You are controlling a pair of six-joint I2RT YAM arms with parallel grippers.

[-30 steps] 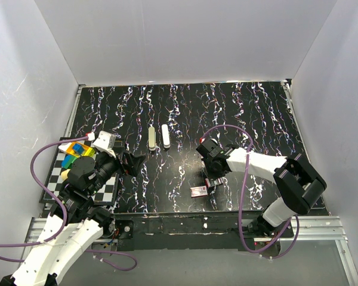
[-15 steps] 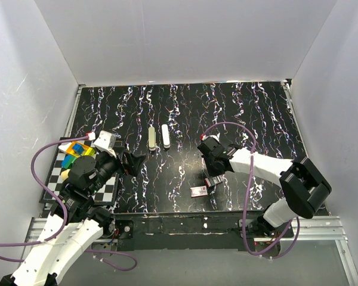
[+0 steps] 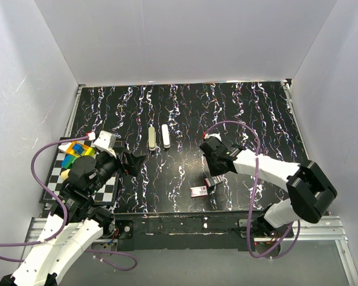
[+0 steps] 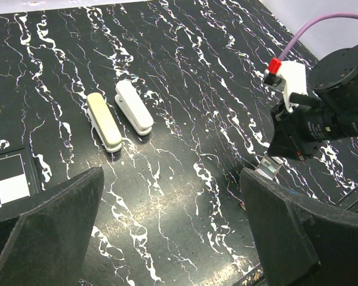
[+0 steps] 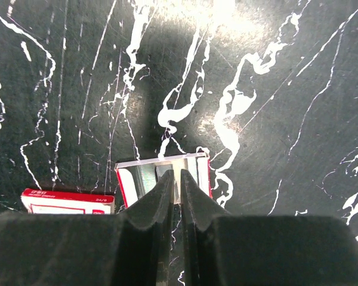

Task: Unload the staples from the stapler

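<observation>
A beige stapler and a white stapler lie side by side, closed, at the table's middle; both also show in the left wrist view. My right gripper points down over a small open red-edged box tray near the front edge. Its fingers are just starting to open, with nothing between them, over the tray. My left gripper is open and empty, left of the staplers and high over the table.
A flat red-and-white box sleeve lies just left of the tray. A checkerboard mat with coloured blocks sits at the left edge. White walls enclose the black marbled table.
The right arm's elbow has swung a little to the right while its gripper stays over the box tray. The left arm and both staplers have not moved.
</observation>
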